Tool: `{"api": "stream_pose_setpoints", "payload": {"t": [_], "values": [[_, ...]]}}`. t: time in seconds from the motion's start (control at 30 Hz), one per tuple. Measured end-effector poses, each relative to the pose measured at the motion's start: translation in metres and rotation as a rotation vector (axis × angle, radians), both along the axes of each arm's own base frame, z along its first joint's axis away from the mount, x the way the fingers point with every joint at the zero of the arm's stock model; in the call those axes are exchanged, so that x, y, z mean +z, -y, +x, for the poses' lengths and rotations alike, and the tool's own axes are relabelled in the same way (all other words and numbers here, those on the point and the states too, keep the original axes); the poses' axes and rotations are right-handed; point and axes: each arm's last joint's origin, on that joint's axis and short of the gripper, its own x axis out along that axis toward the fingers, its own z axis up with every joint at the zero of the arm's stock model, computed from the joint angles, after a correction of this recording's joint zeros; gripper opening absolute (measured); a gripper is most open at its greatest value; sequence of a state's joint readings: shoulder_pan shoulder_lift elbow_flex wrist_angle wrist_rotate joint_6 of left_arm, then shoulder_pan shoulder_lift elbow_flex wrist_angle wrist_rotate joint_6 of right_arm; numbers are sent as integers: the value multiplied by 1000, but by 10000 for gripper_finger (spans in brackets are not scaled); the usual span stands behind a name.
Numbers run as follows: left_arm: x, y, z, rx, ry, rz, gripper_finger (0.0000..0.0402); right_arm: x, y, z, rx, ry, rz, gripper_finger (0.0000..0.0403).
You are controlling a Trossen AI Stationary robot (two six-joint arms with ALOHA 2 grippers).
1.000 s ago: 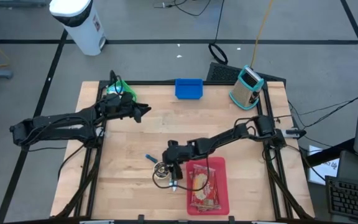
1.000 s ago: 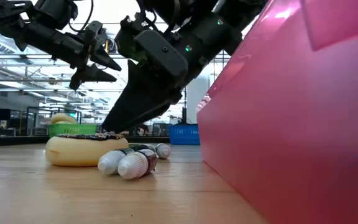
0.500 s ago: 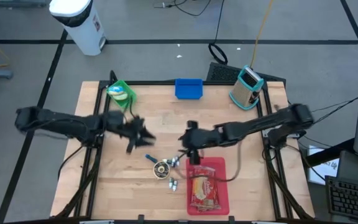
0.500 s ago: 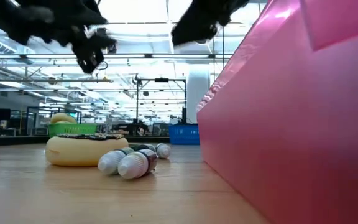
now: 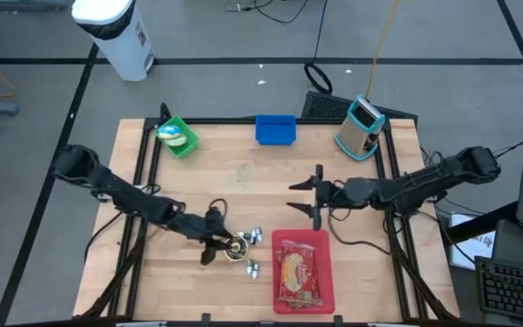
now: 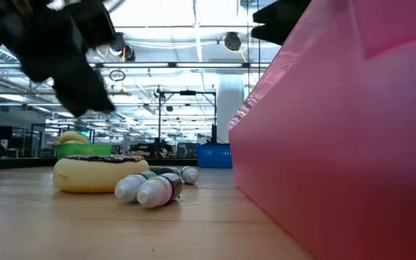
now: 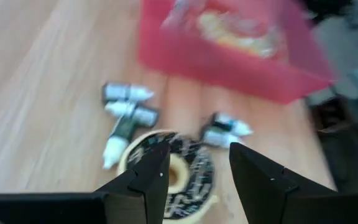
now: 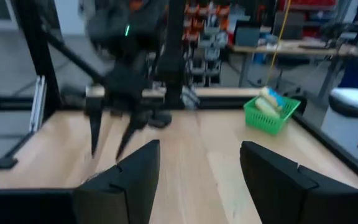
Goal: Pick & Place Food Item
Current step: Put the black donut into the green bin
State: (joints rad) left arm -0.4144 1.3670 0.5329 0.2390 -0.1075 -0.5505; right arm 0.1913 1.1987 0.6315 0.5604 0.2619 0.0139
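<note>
A chocolate-topped doughnut [image 5: 236, 245] lies flat on the wooden table, left of the red tray [image 5: 323, 272]; the tray holds a packaged food item [image 5: 298, 277]. My left gripper [image 5: 212, 247] is open, slanting down just left of the doughnut and above it in the low view [image 6: 71, 61]. In the left wrist view the doughnut [image 7: 169, 171] shows ahead, between the open fingers. My right gripper [image 5: 305, 198] hangs open and level above the table, beyond the tray's far edge, with nothing between its fingers.
Small bottles [image 5: 254, 236] lie beside the doughnut, two more [image 5: 252, 268] nearer the front edge. A green basket [image 5: 177, 136] with food stands at the far left, a blue bin [image 5: 276, 129] at the far middle. Bare wood lies between the arms.
My left gripper has swung from beside the green basket toward the near edge and the right, sinking and tipping down at the doughnut. My right gripper has risen from the doughnut and drawn back toward the far right, levelling out. The doughnut stays on the table.
</note>
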Motion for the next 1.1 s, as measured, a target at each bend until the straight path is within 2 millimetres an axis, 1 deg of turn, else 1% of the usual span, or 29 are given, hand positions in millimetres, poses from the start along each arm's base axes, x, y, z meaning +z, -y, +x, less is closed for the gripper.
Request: {"api": "stream_pose_setpoints", "payload": {"t": [0.1, 0.17, 0.27, 0.43, 0.6, 0.9, 1.0, 1.1], "values": [[-11, 0, 7, 52, -111, 3, 166, -4, 1, -7, -2, 49, 7, 210], [-17, 1, 13, 60, -138, -2, 166, -8, 2, -10, -2, 30, -2, 210], [-27, 0, 19, 73, -182, 3, 166, -5, 2, -10, -1, 46, 1, 210], [-39, -3, 25, 126, -218, -21, 166, -5, 2, -10, 2, 46, 1, 210], [-43, -5, 26, 144, -232, -27, 166, -6, 2, -10, 2, 39, -4, 210], [-44, -5, 26, 128, -224, 0, 165, -7, 2, -10, 2, 29, -5, 210], [-44, -5, 26, 107, -224, 9, 143, -8, 2, -10, 2, 22, -6, 210], [-45, -5, 26, 77, -217, 40, 90, -8, 2, -10, 3, 15, -8, 210]]}}
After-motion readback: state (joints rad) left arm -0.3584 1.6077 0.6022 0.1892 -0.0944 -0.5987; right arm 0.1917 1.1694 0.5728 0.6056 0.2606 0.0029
